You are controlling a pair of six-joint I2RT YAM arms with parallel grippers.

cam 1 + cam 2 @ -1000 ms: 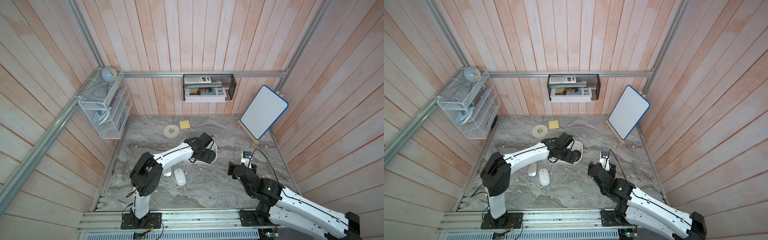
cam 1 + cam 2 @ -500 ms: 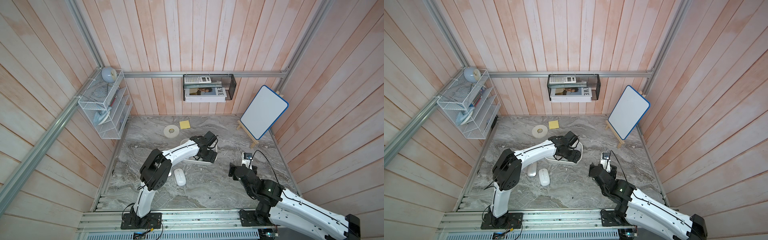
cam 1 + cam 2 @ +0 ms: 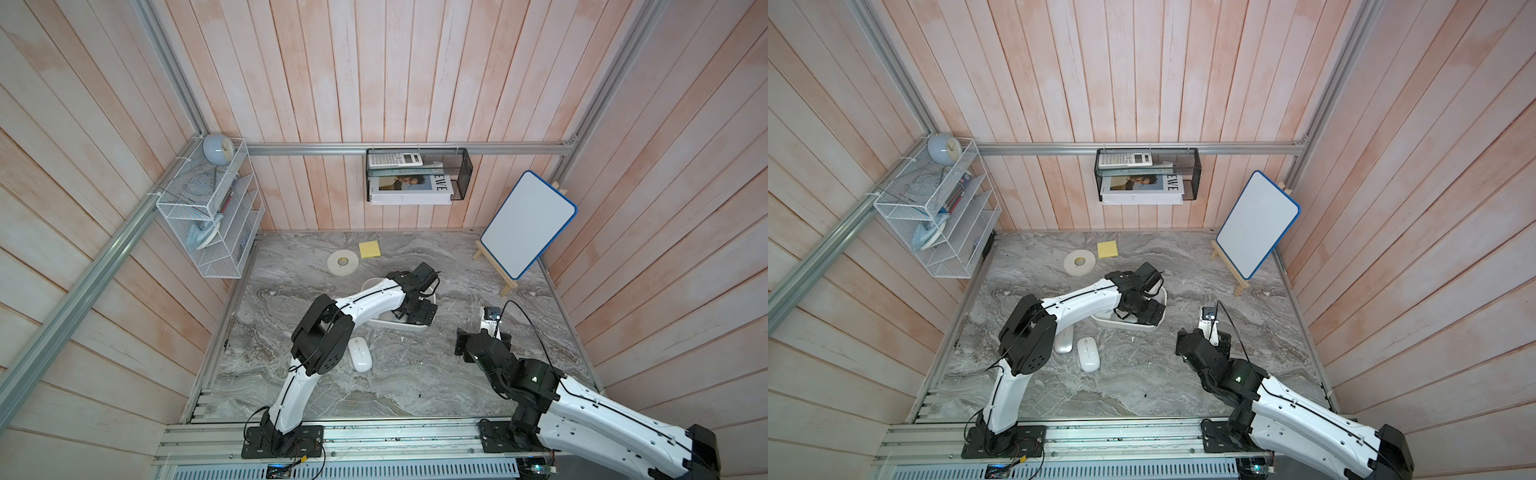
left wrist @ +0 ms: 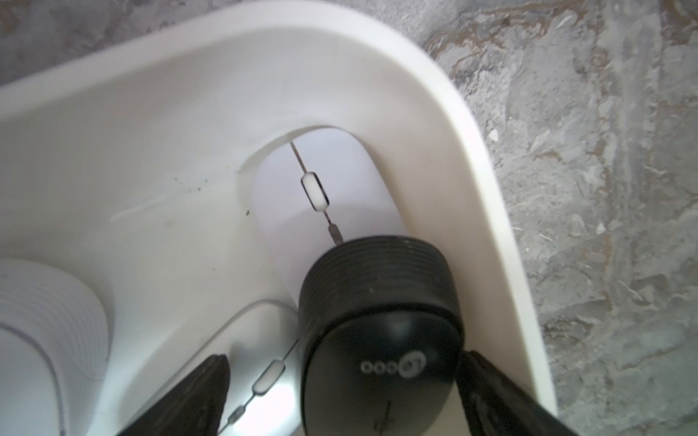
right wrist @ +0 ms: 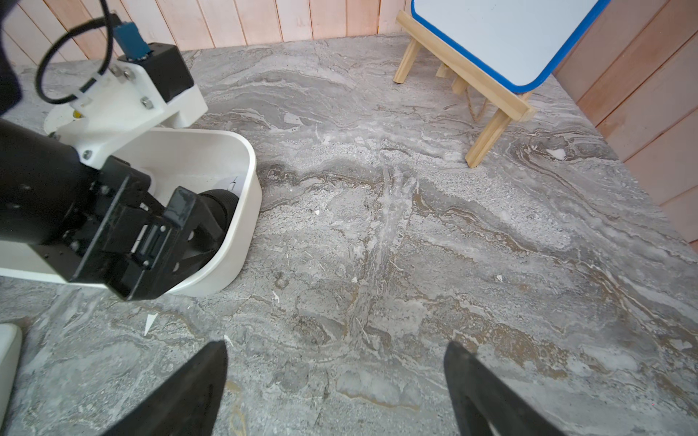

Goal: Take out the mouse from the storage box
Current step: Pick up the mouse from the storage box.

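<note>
Storage box (image 4: 472, 170): glossy white, lidless, rounded. Two white mice (image 4: 325, 188) inside, two loose mice (image 3: 1088, 353) outside. Left gripper (image 4: 342, 362), right gripper (image 5: 336, 346): jaws apart.

A blue-framed whiteboard (image 3: 528, 224) leans on a wooden easel (image 3: 493, 266) at the marble table's (image 3: 415, 374) far right corner. Near the back wall, a white tape roll (image 3: 342, 262) lies flat just beside a yellow sticky pad (image 3: 370, 249). A black mesh basket (image 3: 464, 174) on the back wall holds a calculator (image 3: 395, 159) above a book (image 3: 409, 189). A white wire rack (image 3: 224, 266) on the left wall carries a pale blue clock (image 3: 217, 148) on top.
</note>
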